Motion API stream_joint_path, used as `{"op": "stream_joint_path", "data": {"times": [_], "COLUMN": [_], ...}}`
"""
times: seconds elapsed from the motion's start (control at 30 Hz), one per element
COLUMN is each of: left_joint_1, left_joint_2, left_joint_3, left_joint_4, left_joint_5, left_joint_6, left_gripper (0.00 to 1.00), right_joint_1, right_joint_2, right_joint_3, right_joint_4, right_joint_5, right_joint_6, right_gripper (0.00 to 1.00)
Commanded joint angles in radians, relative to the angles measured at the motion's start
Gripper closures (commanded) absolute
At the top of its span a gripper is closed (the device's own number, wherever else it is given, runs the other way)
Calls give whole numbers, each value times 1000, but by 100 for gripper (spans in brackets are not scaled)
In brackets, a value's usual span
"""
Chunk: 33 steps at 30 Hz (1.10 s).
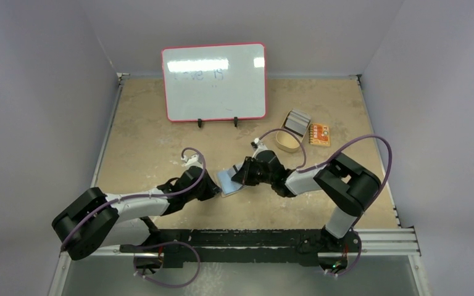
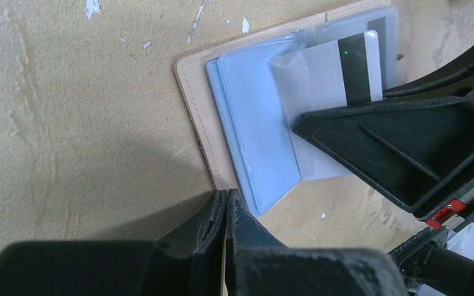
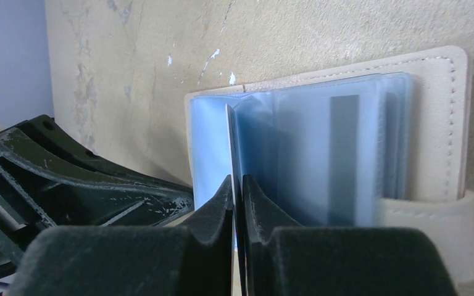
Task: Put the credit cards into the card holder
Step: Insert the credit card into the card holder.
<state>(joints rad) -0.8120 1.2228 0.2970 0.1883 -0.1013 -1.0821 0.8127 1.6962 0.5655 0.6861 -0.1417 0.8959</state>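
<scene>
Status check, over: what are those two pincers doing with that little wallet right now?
Left pincer shut, tip at card holder's corner. Right pincer shut on striped card, its edge among the clear sleeves. Nothing seen blocking.

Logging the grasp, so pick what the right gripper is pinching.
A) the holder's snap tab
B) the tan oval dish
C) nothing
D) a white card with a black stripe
D: the fingers of the right gripper are closed on the thin edge of a card, whose black stripe shows in the left wrist view, over the open card holder.
</scene>
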Motion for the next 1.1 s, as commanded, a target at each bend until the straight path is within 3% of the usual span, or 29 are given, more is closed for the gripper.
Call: {"op": "stream_joint_path", "data": {"times": [0.0,0.13,0.27,0.63,1.07], "left_joint_1": [-2,-2,-3,-3,-3], "left_joint_2": [15,13,4,1,-1], "left_joint_3": [-4,2,8,6,18], "left_joint_4": [-17,-32,-48,-66,-90], "left_joint_5": [-8,-17,-19,-31,-39], "left_joint_6": [-3,-2,2,4,18], "left_gripper": [100,100,100,100,100], "right_joint_1": [6,6,6,5,-18], "right_joint_2": [19,19,-35,-115,-139], "right_joint_3": [-17,-9,8,81,76], "right_joint_4": [144,129,-22,-293,-288], "right_joint_5": [-75,-83,-7,79,-26], "right_joint_6": [23,24,-12,-90,-121], "right_gripper": [91,81,71,58,56]}}
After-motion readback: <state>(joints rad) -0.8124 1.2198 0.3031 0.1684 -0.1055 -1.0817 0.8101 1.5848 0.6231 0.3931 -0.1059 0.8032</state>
